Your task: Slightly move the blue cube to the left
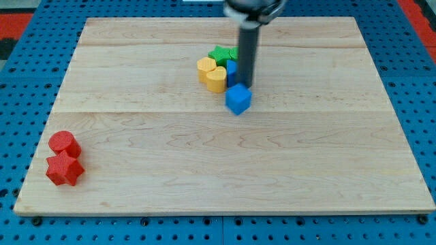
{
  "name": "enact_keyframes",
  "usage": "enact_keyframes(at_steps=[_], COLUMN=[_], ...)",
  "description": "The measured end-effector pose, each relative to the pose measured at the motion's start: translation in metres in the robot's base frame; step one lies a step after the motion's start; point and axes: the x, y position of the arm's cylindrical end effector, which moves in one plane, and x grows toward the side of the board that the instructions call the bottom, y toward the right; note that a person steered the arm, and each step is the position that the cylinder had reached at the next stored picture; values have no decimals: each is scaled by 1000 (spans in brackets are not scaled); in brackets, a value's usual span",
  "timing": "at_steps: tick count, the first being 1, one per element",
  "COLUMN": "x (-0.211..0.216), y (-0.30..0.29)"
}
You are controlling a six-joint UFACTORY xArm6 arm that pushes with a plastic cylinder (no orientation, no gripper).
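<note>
The blue cube (238, 99) sits a little above the middle of the wooden board (225, 156). My tip (246, 85) is at the cube's upper right edge, touching or almost touching it. The dark rod rises from there to the view's top. Just up and left of the cube lies a cluster: a yellow heart-shaped block (212, 73), a green block (221, 54) and another blue block (232, 71) partly hidden behind the rod.
A red cylinder (63, 143) and a red star-shaped block (65, 169) lie near the board's lower left corner. A blue pegboard surface (27, 88) surrounds the board.
</note>
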Motion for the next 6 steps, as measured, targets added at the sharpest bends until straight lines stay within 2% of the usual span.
enact_keyframes(at_steps=[1, 2, 3, 4, 5, 6], x=[17, 12, 62, 81, 81, 67], y=[-13, 53, 47, -40, -76, -15])
